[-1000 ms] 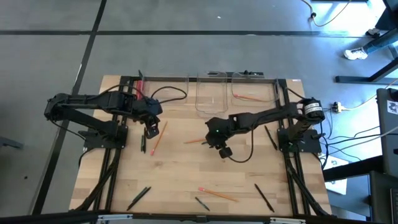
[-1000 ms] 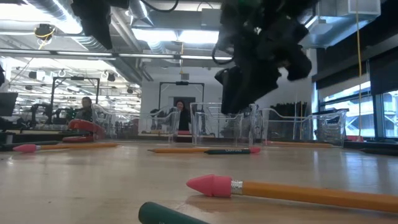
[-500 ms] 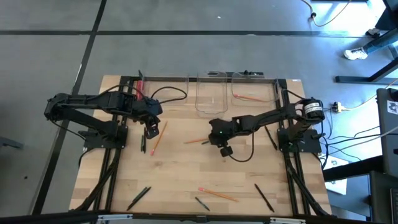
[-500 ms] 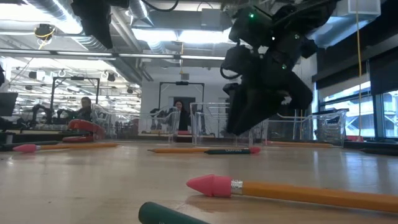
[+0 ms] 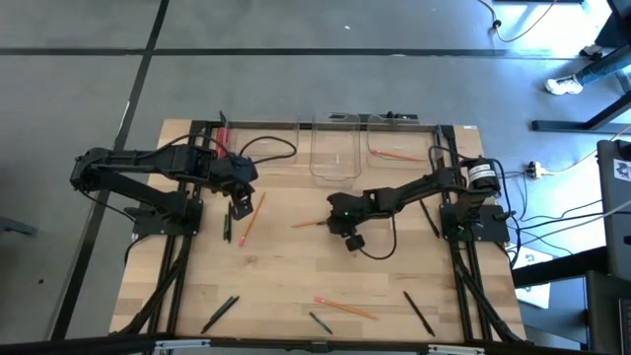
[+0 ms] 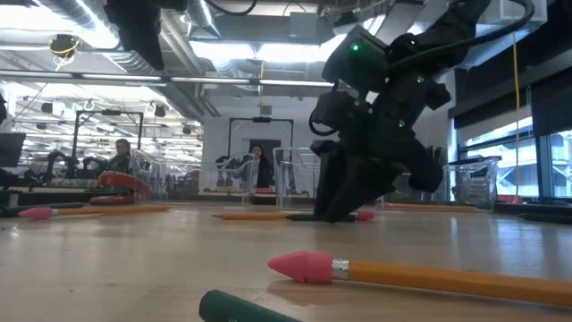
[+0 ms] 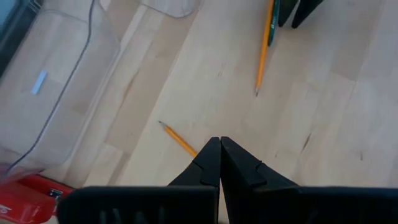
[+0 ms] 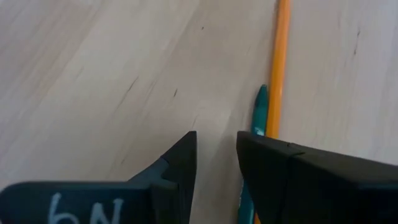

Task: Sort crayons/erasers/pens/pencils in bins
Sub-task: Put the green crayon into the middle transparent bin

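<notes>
A dark green crayon [image 8: 260, 112] lies alongside an orange pencil [image 8: 280, 62] at the table's middle [image 5: 314, 224]. My right gripper [image 5: 340, 221] is down at the table beside them, tipped steeply down, its fingers narrowly open [image 8: 216, 152] with bare wood between them. In the low view its fingertips [image 6: 332, 213] stand at the crayon [image 6: 308, 216]. My left gripper [image 5: 240, 207] is shut [image 7: 219, 146] and hovers over another orange pencil [image 7: 180, 140] at the left. Clear bins [image 5: 333, 148] stand along the far edge; one [image 5: 402, 146] holds a pencil. My right gripper comes at the crayon slanting down from the table's right. One finger [image 8: 273, 168] stands over the crayon's near part [image 8: 249, 199]. I cannot tell whether it touches the crayon.
A red bar [image 5: 222, 133] lies at the far left by a third clear bin [image 7: 56, 93]. Black pens [image 5: 222, 311] [image 5: 419, 314] [image 5: 429, 217], a crayon [image 5: 320, 322] and a pencil with a pink tip [image 5: 345, 308] lie toward the near edge. A person sits in the room behind.
My right gripper has come down from well above the table to the tabletop, shifting a little toward the table's left, onto the crayon and pencil at the middle, and has tipped more steeply downward. The crayon and pencil have stayed where they were.
</notes>
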Robot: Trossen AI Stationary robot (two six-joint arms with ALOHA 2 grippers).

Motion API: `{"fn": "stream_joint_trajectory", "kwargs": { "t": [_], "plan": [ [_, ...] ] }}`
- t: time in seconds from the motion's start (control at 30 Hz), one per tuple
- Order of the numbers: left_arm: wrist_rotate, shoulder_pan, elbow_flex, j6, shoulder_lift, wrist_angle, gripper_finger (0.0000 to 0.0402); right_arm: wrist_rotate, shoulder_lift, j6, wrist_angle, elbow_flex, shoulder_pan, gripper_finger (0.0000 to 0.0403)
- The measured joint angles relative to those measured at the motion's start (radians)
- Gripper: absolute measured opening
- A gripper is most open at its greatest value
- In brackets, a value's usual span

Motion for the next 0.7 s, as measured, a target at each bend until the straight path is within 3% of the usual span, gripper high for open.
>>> {"fn": "stream_joint_trajectory", "kwargs": {
  "t": [0.7],
  "plan": [
    [-0.003, 0.0, 0.0, 0.0, 0.0, 0.0, 0.0, 0.009, -0.004, 0.009, -0.017, 0.024, -0.018, 0.0117]
  ]
}}
